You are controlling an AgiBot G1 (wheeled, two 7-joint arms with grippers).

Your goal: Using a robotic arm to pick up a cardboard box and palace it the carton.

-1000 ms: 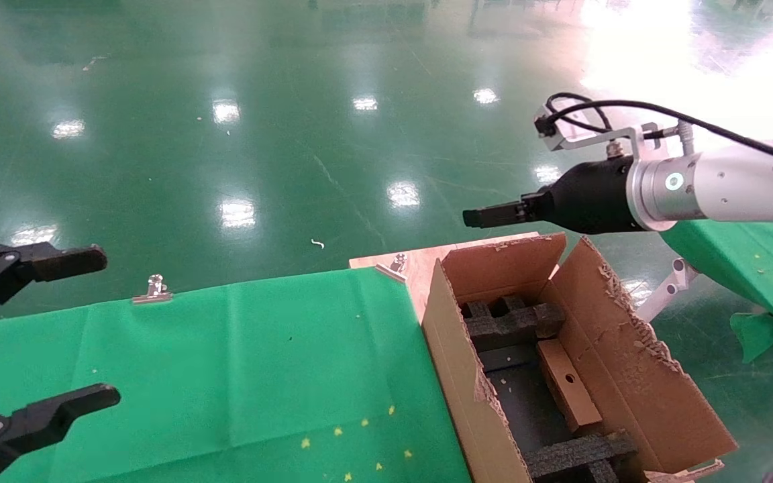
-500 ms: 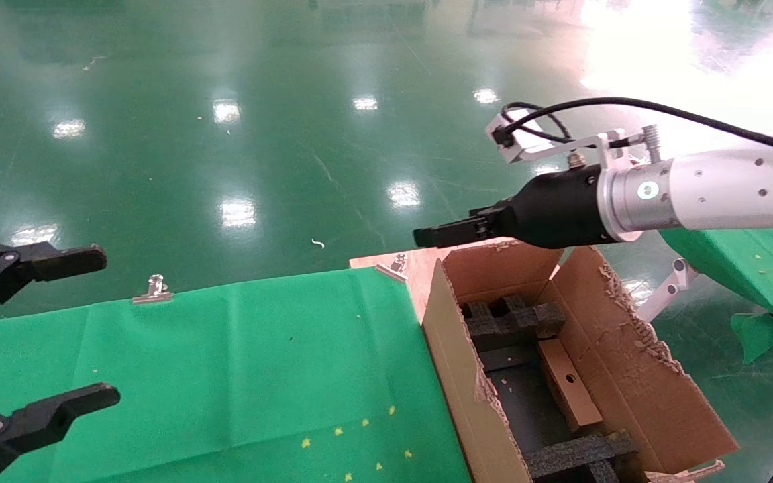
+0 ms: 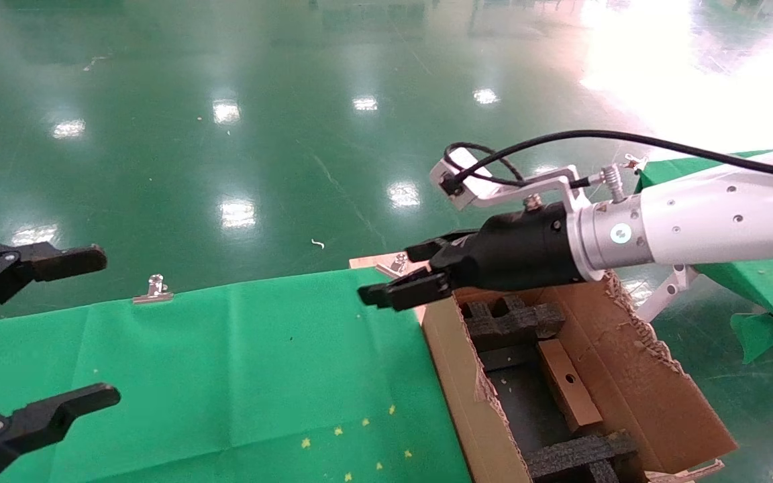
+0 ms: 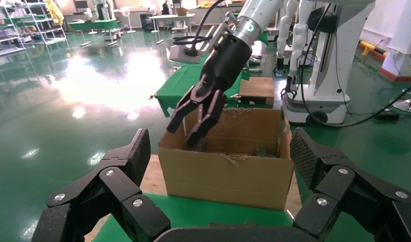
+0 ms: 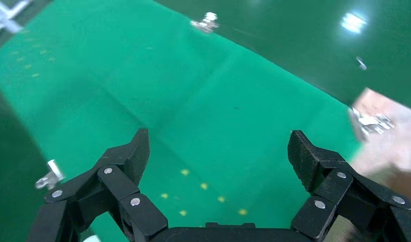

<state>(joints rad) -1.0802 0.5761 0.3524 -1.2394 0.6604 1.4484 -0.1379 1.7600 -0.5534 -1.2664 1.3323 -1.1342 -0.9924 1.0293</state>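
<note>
- Green cloth (image 3: 225, 362): one sheet over the table, held by at least three metal clips, unchanged.
- Carton (image 3: 453, 376): one, flaps up, at the cloth's right edge.
- Robotic arm (image 3: 695, 225): has swung left and lower than a second ago; right gripper (image 3: 396, 275), then also open, now spread empty above the carton's near-left corner.
- Left gripper (image 3: 24, 335): unmoved, fingers wide apart, empty.
- Cardboard box (image 3: 564, 386): one, inside the carton.
</note>
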